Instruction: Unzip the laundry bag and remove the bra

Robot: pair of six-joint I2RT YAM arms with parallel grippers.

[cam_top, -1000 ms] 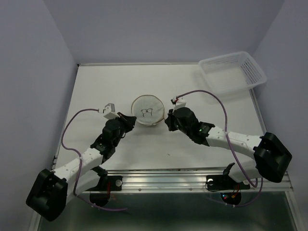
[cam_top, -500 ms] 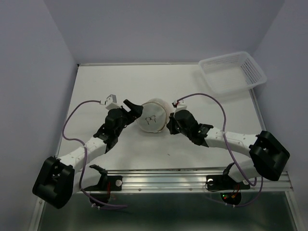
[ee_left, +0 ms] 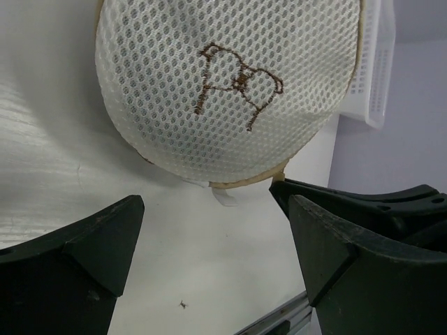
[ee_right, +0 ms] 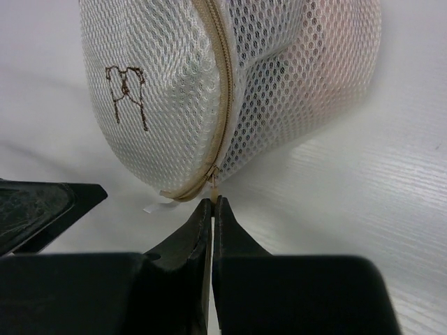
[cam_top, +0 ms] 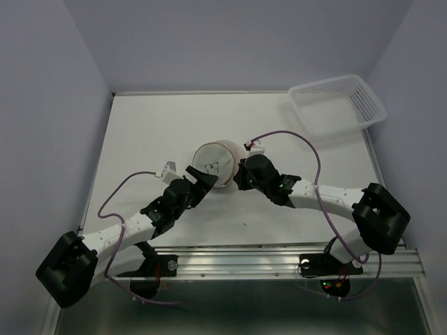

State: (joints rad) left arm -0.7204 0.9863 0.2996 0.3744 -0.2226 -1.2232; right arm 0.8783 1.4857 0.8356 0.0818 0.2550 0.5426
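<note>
Since the earlier top view, the left hand [cam_top: 202, 179] has dropped from the left side of the laundry bag [cam_top: 214, 162] to its lower left, and the bag has slid a little toward the top of the frame. It now lies tipped on the bench [cam_top: 154, 132] near the centre, between the two hands and well apart from the basket [cam_top: 335, 105] in the upper right corner. The right hand [ee_right: 211, 208] is clenched and seems to pinch the zipper pull [ee_right: 214, 183] at the lowest point of the tan zipper [ee_right: 222, 91]. The left hand is released, its fingers [ee_left: 91, 251] standing wide below the bag without touching it. We see the risk here: nothing holds the bag, so a pull on the zipper may only drag the light bag along the bench instead of opening it. The grip on such a small tab may also slip. We cannot make out the bra through the mesh.
</note>
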